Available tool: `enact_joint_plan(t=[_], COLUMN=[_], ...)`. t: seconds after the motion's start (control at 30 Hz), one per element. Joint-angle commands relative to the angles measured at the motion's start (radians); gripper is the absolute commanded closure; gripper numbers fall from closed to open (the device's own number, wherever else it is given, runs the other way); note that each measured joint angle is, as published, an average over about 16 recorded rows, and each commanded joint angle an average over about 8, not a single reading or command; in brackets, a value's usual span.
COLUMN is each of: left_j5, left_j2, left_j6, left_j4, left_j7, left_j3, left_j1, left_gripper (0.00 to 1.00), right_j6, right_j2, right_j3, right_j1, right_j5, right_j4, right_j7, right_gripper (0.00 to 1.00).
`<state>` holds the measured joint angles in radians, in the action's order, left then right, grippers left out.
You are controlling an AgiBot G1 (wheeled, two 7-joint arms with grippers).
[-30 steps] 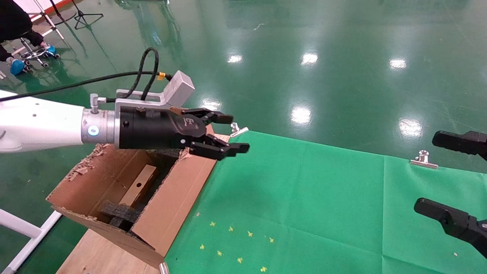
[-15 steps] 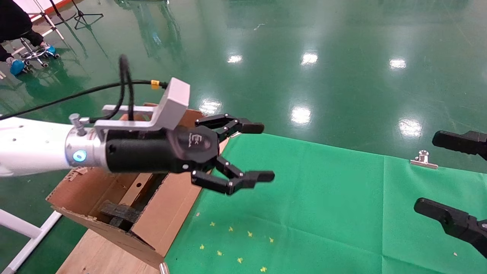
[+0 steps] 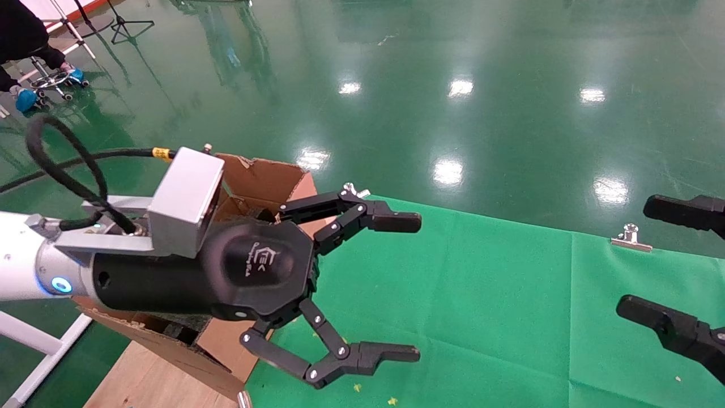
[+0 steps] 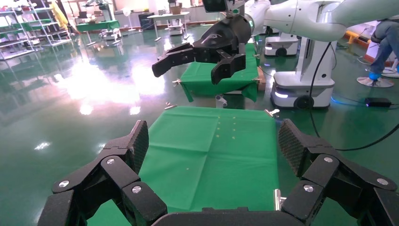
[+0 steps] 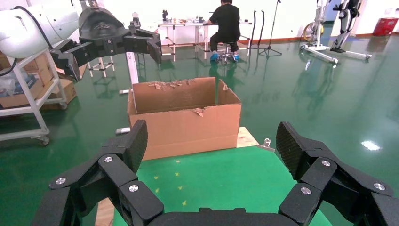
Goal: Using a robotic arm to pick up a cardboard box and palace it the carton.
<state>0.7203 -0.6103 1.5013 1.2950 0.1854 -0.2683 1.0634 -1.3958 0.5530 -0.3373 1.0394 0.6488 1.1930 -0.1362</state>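
Hovering: left gripper (image 3: pixel 405 286) spread wide, nothing gripped | beside carton (image 3: pixel 257 175) | right gripper (image 3: pixel 657 260) parked, fingers apart

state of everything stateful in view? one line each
left tool: open, empty, above the green cloth beside the carton
right tool: open, empty, at the table's right edge
carton: flaps up, top open, standing off the cloth's left end
green cloth: spread flat, clipped at the far edge
cardboard box: not visible now
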Motion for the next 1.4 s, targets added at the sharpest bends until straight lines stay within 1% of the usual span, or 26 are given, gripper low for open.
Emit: enact_joint_plan(t=[0.03,0.6,1.4], left_j5=[-0.012,0.006,0.012], left_j2=[0.001,0.0,-0.001], left_j6=[0.007,-0.004,-0.007], left_j4=[0.013,-0.007,-0.013], left_j7=[-0.005,0.002,0.004], left_j3=[0.014,-0.007,-0.014], left_j1=[-0.014,0.007,0.013], left_gripper=[0.0,0.0,0.0], right_j6=[0.0,0.0,0.0], right_j2=[0.0,0.0,0.0], right_j3=[0.0,0.0,0.0], right_j1=[0.0,0.0,0.0], right_j5=[0.0,0.0,0.0], right_j4=[0.0,0.0,0.0], right_j7=[0.0,0.0,0.0], right_gripper=[0.0,0.0,0.0])
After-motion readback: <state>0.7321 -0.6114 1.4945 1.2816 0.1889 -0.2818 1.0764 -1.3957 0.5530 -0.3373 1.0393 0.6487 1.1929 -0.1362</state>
